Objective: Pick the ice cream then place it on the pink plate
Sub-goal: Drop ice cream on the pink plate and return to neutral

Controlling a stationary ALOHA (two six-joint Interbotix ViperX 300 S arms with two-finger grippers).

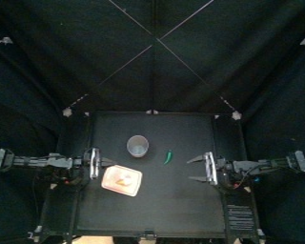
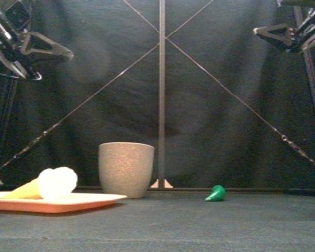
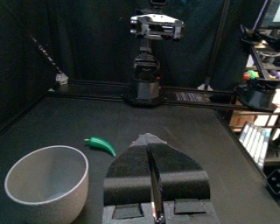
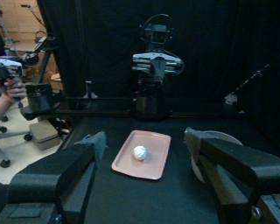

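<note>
The ice cream [image 2: 50, 183] lies on its side on the pink plate [image 2: 101, 200] at the table's [image 1: 181, 205] front left, w/ the cone pointing left and the white scoop to the right, so the placing looks already done. The grey cup [image 2: 126, 169] stands just behind the plate, not touching it, and a small green toy [image 2: 216, 193] lies to the right, well apart. Both arms hang high above the table, one at each side. The left gripper [image 3: 153, 140] has its jaws pressed together w/ nothing between them. The right gripper [image 4: 143, 142] has its jaws spread wide and is empty. In my judgement the good move now is only to keep both arms high and away, so that nothing pushes the plate or rolls the ice cream off its low rim. If a new grasp is needed, I think it is better to come straight from above and close across the cone, not the round scoop. Hard to see: in the top view the ice cream is only a pale spot. The front view cuts both grippers at the top edge. The left wrist view does not show the plate at all, and in the right wrist view one jaw covers part of the cup.
</note>
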